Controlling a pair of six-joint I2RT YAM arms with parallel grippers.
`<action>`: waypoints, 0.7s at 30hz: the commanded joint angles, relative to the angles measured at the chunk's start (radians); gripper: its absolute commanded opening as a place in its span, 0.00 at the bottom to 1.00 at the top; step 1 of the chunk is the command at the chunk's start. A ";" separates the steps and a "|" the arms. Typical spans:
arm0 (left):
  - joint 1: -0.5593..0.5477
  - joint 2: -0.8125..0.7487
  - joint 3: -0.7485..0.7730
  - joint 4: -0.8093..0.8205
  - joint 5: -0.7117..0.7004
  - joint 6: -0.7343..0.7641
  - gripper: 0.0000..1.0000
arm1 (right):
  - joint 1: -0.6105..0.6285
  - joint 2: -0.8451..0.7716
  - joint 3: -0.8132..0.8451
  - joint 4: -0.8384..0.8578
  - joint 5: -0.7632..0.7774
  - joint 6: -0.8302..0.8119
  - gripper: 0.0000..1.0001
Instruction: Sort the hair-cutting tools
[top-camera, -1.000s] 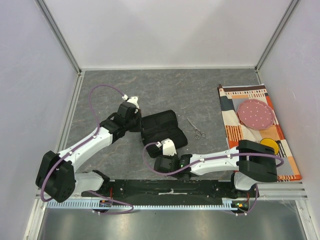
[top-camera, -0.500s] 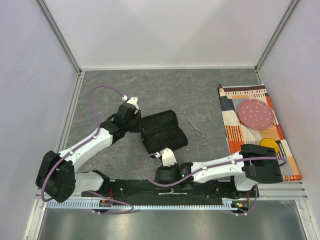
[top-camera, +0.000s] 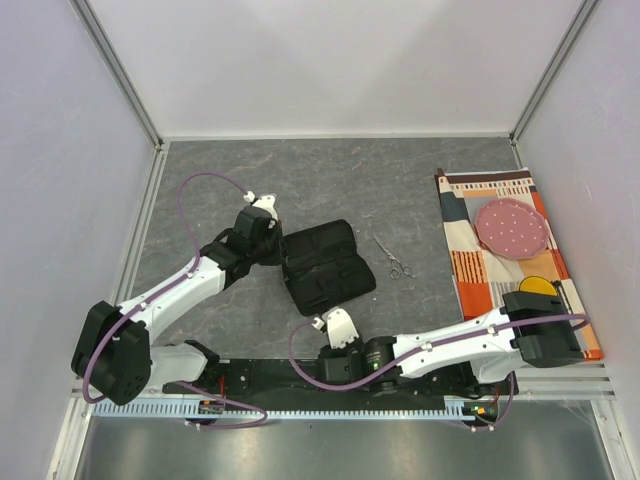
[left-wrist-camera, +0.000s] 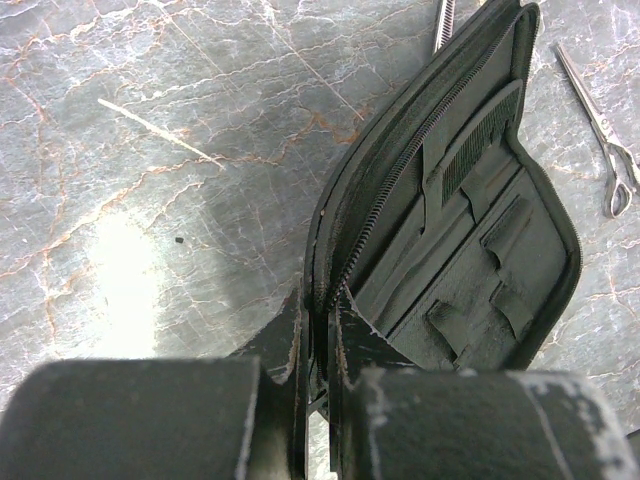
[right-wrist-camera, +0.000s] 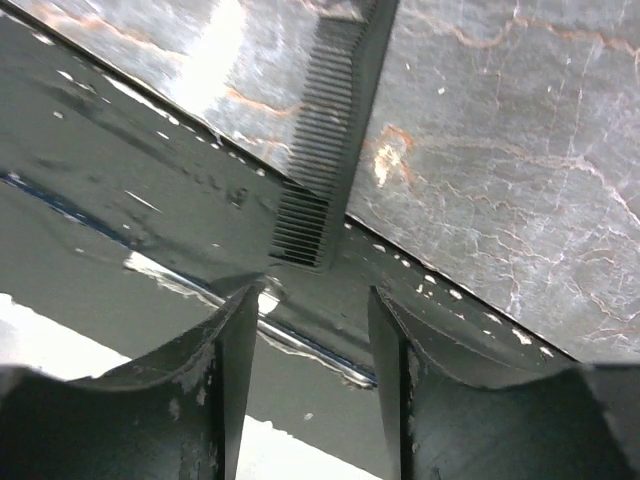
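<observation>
A black fabric pouch (top-camera: 325, 265) lies open in the middle of the table. My left gripper (top-camera: 266, 240) is shut on its zipper rim (left-wrist-camera: 322, 290). A toothed black comb (left-wrist-camera: 478, 148) sits in one of its pockets. One pair of silver scissors (top-camera: 397, 258) lies on the table to the right of the pouch and also shows in the left wrist view (left-wrist-camera: 603, 130). A second silver tip (left-wrist-camera: 443, 18) pokes out past the pouch's far end. My right gripper (top-camera: 326, 363) is open and empty (right-wrist-camera: 312, 300). Just ahead of it a flat black comb (right-wrist-camera: 330, 150) lies across the table's near edge.
A patterned cloth (top-camera: 470, 215) lies at the right with a pink dotted plate (top-camera: 512, 227) and a yellow round thing (top-camera: 540, 288) on it. A black base rail (top-camera: 270, 378) runs along the near edge. Walls close in the left, far and right sides.
My right gripper has drawn back from beside the pouch to the near edge of the table. The left gripper, pouch and scissors have not moved.
</observation>
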 joint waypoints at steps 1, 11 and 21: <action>0.004 0.000 0.000 0.028 0.006 0.009 0.02 | 0.007 0.026 0.086 -0.032 0.062 0.009 0.61; 0.004 -0.007 0.003 0.016 0.010 0.011 0.02 | -0.034 0.103 0.076 0.029 0.060 0.041 0.65; 0.004 0.006 -0.012 0.027 0.026 0.008 0.02 | -0.057 0.134 0.014 0.113 0.005 0.083 0.62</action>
